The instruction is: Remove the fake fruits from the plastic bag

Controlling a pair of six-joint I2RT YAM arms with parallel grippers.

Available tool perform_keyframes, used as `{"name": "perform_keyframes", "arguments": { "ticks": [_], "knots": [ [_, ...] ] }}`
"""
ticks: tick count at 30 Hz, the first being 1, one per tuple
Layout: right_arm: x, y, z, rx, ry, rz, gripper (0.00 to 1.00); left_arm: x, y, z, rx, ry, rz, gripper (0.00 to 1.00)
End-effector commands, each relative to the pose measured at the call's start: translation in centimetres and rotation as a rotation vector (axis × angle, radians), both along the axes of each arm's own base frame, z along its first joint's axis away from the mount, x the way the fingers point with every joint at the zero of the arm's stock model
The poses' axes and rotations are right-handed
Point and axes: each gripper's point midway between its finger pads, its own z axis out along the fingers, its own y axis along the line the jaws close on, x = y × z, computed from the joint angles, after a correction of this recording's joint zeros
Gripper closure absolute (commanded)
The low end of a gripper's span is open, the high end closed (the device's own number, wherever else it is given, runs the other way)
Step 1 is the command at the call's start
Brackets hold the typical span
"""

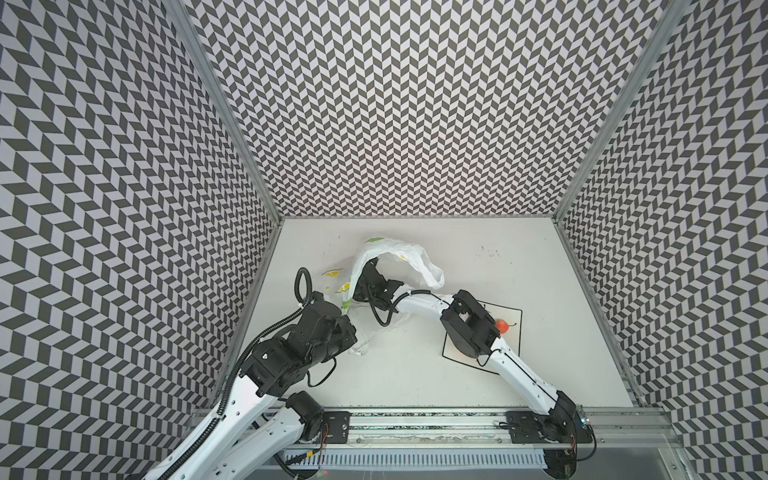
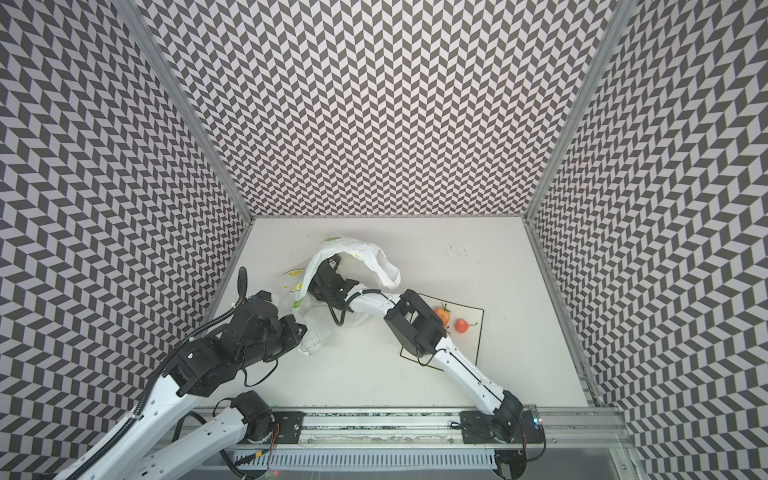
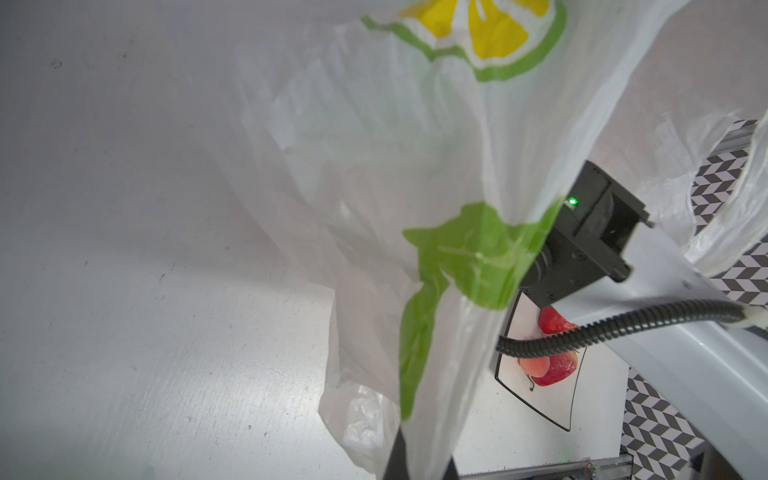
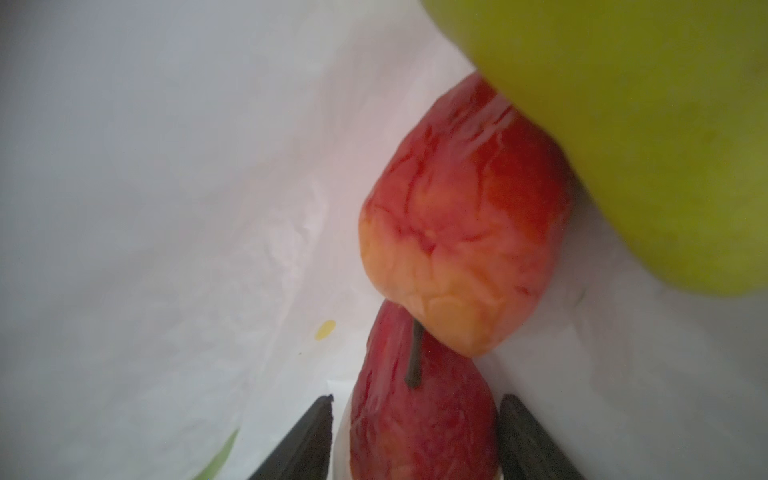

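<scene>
The left hand (image 3: 422,465), closed, pinches the plastic bag (image 1: 415,257) at the desk's (image 1: 415,374) left. Buried inside the bag, the right hand (image 4: 415,436) stands open around a red stemmed fruit (image 4: 419,419); a blurred green fruit (image 4: 644,124) is cut off. Rightward, the right arm (image 2: 457,365) half-hides the plate's (image 2: 473,349) strawberry (image 2: 444,316).

Both top views are bright and evenly lit from overhead, and sharp across the white table (image 1: 415,374). The plastic bag (image 1: 415,259) throws only a faint, soft shadow just beside itself, with no glare. Behind the bag the chevron walls (image 2: 374,104) splay outward toward the frame edges, a wide-lens stretch. In the left wrist view light glows through the thin bag, and the table beside it carries a broad grey shadow and a pale sheen. Inside the bag, the right wrist view is milky and diffuse. There the green fruit (image 4: 644,124) is a blur and the red fruits (image 4: 457,216) are only softly focused.
</scene>
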Motion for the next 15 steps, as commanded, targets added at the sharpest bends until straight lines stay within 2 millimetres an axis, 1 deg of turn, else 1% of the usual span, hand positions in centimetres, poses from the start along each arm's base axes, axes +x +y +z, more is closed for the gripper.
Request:
{"name": "perform_keyframes", "arguments": {
  "ticks": [1,4,7,10,12,15],
  "knots": [
    [-1.6,0.0,-5.3,-0.035,0.135,-0.009,0.41,0.0,-0.7,1.7,-0.009,-0.030,-0.054,1.00],
    [-1.1,-0.2,-5.7,-0.026,0.147,-0.027,0.53,-0.1,-0.7,2.6,-0.008,-0.043,-0.064,1.00],
    [0.2,-0.7,-4.8,-0.027,0.118,-0.037,0.64,-0.3,-0.2,3.1,0.004,-0.052,-0.061,1.00],
    [1.3,-1.3,-2.8,-0.033,0.060,-0.045,0.74,-0.3,0.8,2.7,0.035,-0.059,-0.025,1.00],
    [1.8,-1.8,-1.0,-0.031,0.016,-0.048,0.79,-0.2,0.9,2.1,0.038,-0.061,-0.013,1.00],
    [2.0,-2.8,1.6,-0.009,-0.034,-0.055,0.82,0.0,0.8,0.9,0.039,-0.038,0.003,1.00]
  ]
}}
